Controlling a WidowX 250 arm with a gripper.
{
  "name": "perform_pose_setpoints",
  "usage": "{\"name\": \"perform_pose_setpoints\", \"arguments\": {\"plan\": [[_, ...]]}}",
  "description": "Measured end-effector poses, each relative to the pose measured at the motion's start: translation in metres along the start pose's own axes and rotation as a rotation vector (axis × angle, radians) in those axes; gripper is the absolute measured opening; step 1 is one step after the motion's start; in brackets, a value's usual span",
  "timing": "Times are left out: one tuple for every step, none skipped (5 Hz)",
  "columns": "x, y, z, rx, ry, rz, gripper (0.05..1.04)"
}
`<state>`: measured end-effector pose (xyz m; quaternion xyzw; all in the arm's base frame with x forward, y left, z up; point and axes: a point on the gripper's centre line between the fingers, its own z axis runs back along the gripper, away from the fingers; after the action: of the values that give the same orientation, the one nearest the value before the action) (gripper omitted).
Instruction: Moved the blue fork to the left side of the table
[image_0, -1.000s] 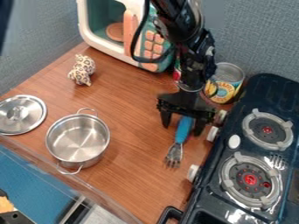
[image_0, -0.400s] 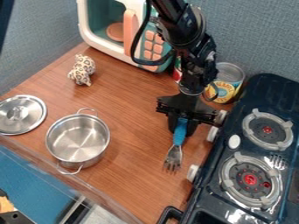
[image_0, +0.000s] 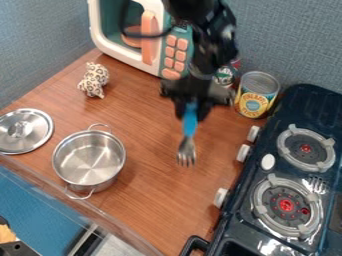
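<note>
Steel lid at far left, two-handled pot uncovered beside it. Right of pot, gripper clamps blue fork by handle, tines hanging, likely raised for leftward carry. Toy stove rightmost.

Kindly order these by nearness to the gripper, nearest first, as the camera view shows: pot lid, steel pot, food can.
1. Food can: right of the gripper.
2. Steel pot: lower left.
3. Pot lid: far left.
</note>
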<state>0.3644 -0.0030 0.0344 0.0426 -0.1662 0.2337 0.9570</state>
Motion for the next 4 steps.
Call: {"name": "perform_pose_setpoints", "arguments": {"plan": [[0.022, 0.042, 0.033, 0.050, -0.097, 0.180, 0.405], [0.039, 0.087, 0.055, 0.167, -0.174, 0.370, 0.405], [0.058, 0.133, 0.065, 0.242, -0.206, 0.603, 0.405], [0.086, 0.175, 0.054, 0.298, -0.212, 0.757, 0.405]]}}
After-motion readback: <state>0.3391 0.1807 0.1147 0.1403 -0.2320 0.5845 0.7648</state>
